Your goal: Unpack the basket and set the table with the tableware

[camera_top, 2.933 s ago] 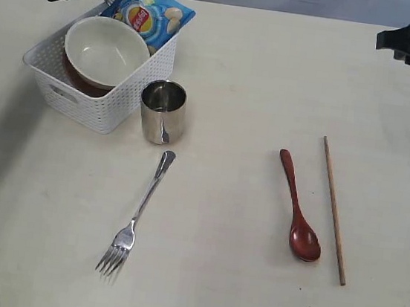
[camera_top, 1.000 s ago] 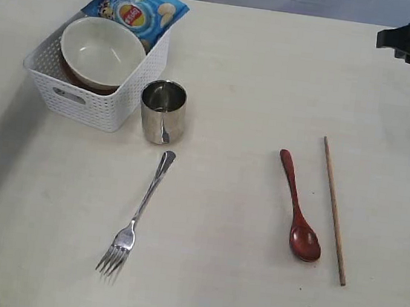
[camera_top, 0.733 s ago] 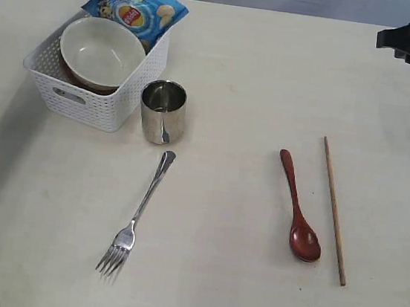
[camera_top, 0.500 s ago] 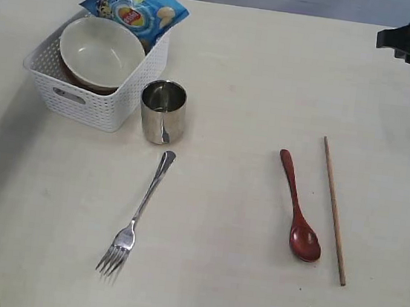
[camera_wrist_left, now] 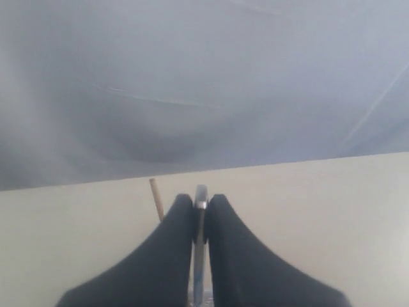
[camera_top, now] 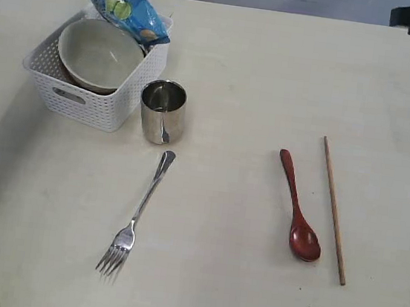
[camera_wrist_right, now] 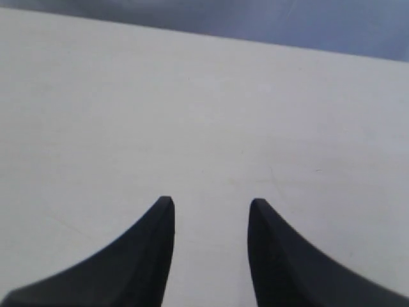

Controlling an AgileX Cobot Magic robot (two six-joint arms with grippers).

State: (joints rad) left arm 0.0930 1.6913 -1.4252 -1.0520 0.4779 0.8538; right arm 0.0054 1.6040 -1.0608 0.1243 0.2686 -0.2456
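Basket [camera_top: 84,105] w/ bowl [camera_top: 97,54] + chip bag [camera_top: 129,11], cup [camera_top: 162,115] beside, L gripper [camera_wrist_left: 200,199] pinching knife [camera_wrist_left: 199,268], R gripper [camera_wrist_right: 211,206] spread

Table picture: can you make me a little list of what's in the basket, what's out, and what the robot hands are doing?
In basket: cream bowl, blue chip bag
Beside basket: steel cup
On table: fork, red spoon, one chopstick
Left gripper: shut on a thin steel utensil
Right gripper: open, holding nothing, over the table
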